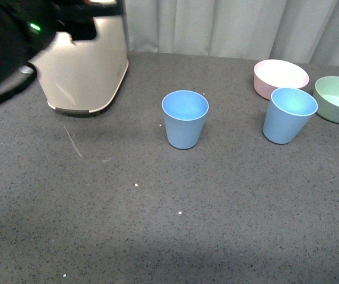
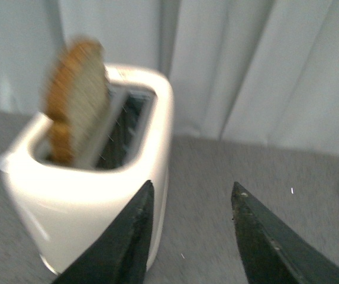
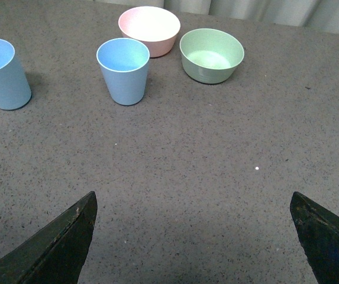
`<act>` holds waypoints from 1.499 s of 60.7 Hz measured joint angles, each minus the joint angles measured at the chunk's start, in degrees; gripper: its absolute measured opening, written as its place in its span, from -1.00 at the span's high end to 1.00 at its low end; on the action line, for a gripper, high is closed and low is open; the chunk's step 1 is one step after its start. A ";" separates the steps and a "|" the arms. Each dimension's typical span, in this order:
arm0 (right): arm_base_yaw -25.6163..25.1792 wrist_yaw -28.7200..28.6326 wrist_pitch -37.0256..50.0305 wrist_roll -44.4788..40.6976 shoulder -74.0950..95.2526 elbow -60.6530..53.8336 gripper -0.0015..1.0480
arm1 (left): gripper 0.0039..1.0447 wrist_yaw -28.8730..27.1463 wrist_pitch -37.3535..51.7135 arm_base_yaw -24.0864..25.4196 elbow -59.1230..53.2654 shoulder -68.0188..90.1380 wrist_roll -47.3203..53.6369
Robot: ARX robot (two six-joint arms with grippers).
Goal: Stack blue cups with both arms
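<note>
The left gripper (image 2: 191,236) hangs with its jaws apart and nothing between them, facing a white toaster (image 2: 92,195) that holds a slice of toast (image 2: 74,100). The right gripper (image 3: 190,242) hovers over the grey table (image 3: 216,165), jaws spread wide and empty. Both cups stand upright: 1 blue cup (image 1: 289,115) just in front of the pink bowl (image 1: 280,77), the other blue cup (image 1: 184,118) well to that bowl's left. A green bowl (image 1: 338,99) sits just right of the pink bowl.
</note>
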 joint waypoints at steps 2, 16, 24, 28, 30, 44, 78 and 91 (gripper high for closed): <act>0.00 0.00 0.00 0.00 0.00 0.00 -0.81 | 0.47 0.68 0.57 0.87 -1.92 -2.97 0.55; 0.00 -0.02 0.00 -0.02 0.00 0.00 -0.81 | 0.93 5.70 1.97 5.42 -16.06 -14.05 2.36; 0.00 0.00 0.00 -0.02 -0.02 0.00 -0.81 | 0.93 8.50 1.53 7.82 -22.08 -20.98 2.69; 0.00 -0.02 0.00 -0.02 -0.02 0.00 -0.81 | 0.93 9.57 0.50 9.35 -25.20 -25.27 2.84; 0.00 -0.02 0.00 -0.02 -0.02 0.00 -0.81 | 0.93 10.14 -0.26 10.16 -26.60 -27.26 2.86; 0.00 -0.02 0.00 -0.02 -0.02 0.00 -0.81 | 0.93 12.83 -4.85 12.52 -31.54 -36.54 2.97; 0.00 -0.02 0.00 0.00 -0.02 0.00 -0.81 | 0.93 18.84 -25.07 18.80 -37.64 -63.30 3.06; 0.00 -0.02 0.00 0.00 -0.02 0.00 -0.81 | 0.93 18.84 -32.37 18.82 -37.68 -71.52 3.06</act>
